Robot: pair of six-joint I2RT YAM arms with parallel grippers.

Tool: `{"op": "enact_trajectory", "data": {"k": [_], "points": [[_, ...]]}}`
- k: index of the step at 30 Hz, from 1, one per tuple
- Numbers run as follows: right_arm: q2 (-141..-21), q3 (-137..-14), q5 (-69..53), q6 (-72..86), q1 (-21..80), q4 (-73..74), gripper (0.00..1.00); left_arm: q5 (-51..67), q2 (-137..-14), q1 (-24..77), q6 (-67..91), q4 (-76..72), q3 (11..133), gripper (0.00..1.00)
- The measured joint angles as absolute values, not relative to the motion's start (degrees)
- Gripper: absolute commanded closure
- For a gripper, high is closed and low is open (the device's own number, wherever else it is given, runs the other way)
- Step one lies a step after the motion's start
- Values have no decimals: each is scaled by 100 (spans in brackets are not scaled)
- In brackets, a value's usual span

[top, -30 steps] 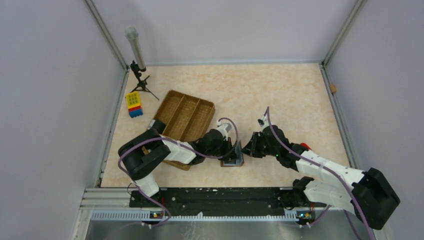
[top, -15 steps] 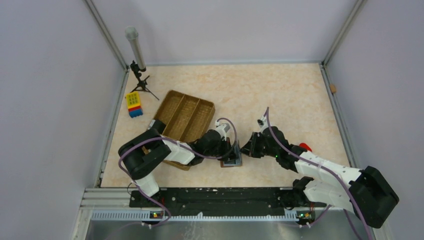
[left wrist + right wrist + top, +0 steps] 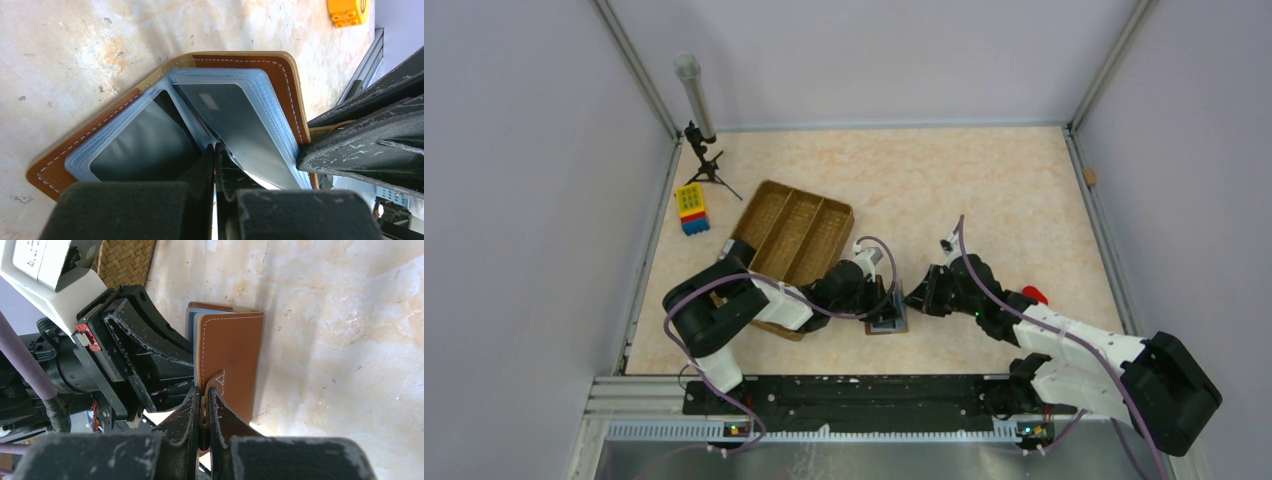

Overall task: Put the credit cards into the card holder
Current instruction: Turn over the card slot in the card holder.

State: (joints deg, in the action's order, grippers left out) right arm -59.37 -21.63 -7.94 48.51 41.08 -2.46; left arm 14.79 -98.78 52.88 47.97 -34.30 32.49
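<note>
- A yellow-and-blue block (image 3: 691, 208) and a woven compartmented tray (image 3: 810, 196) sit furthest left, one of each, both apart from the work.
- One brown card holder (image 3: 889, 322) lies open on the table between the two grippers, just beside the tray's near corner.
- In its left-hand clear sleeve sits a dark credit card (image 3: 142, 147), fully seated.
- The left gripper (image 3: 215, 152) has its fingers clenched together, tips at the near edge of a bluish-grey credit card (image 3: 235, 120). Whether they pinch the card itself or a sleeve edge cannot be told.
- That card lies straight ahead of those fingertips. Its long axis runs alongside the holder's fold, with the far end among the clear sleeves.
- By my reading, the coming move is a push along that axis, and the left arm is the nearer one for it.
- Two cards are counted in all.
- The right gripper (image 3: 201, 405) is grasping the holder's brown strap tab, its fingers closed on it, keeping the right cover tilted up.
</note>
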Motion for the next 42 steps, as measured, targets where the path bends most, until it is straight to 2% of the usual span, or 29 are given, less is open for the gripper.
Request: {"op": "enact_trajectory", "data": {"k": [18,23,38,42], "points": [[-6246,-2196,-569,5011,4108,-320,100,1551,-9918,5258,4799,-3601,3199,99],[-6259,-2349,-386,4969,4110,3,100,1514,-9695,5258,4711,-3339,3177,90],[-6217,-2401,510,4644,4108,1199,100,954,-7706,5253,4014,-1225,3216,52],[-6230,-2401,517,4609,4108,1197,100,797,-7494,5253,3922,-851,3374,49]]}}
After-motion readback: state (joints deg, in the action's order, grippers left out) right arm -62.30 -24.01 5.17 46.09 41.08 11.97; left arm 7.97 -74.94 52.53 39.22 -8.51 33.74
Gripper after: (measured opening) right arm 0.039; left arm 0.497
